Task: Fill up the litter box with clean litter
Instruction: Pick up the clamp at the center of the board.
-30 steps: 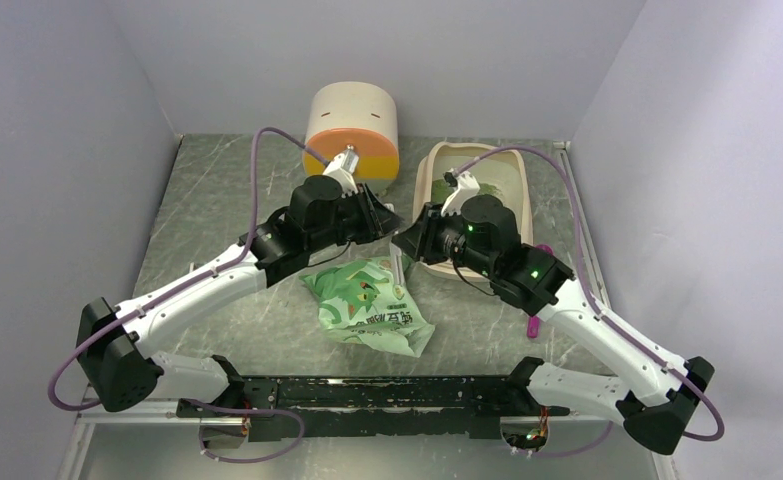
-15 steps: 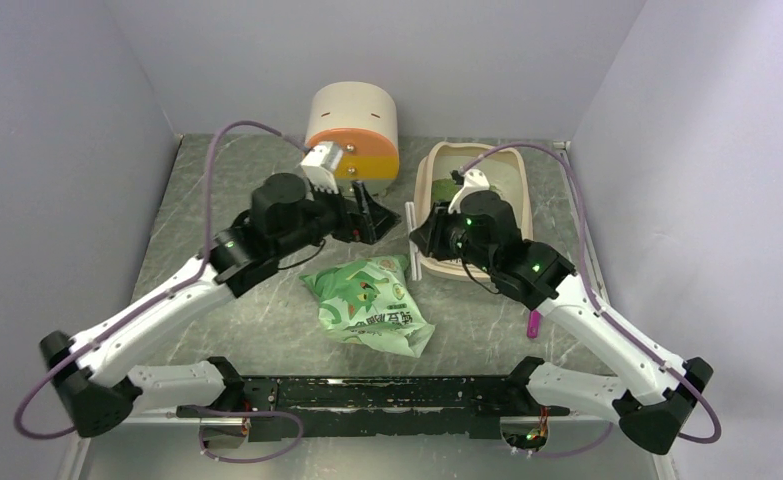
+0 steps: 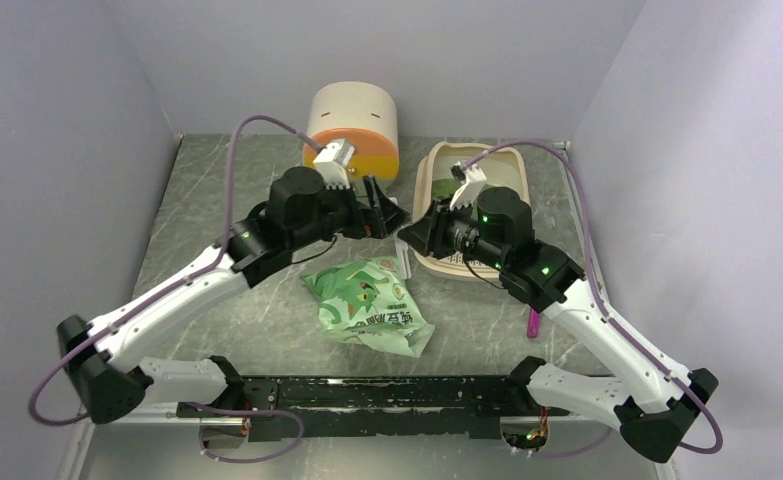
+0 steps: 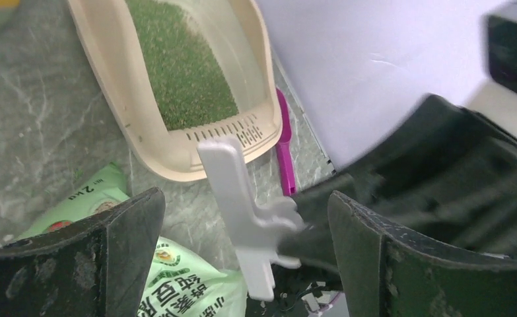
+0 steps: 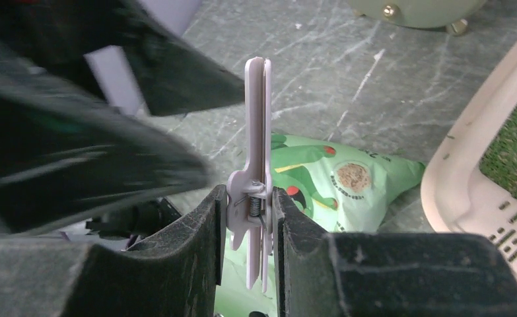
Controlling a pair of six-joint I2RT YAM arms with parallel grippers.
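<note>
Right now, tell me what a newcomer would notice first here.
The right gripper pinches a white clip upright at centre, the open left gripper facing it. Just below them lies the green bag; at back right, the litter box holds green litter.

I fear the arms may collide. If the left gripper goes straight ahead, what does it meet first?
Likely the white clip the right gripper holds, straight ahead of the left gripper; depth is unclear.

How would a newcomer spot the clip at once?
Start at the beige litter box at back right. Just off its left side, the right gripper pinches a long clip over the green bag; it alone is white, flat and spring-hinged.
</note>
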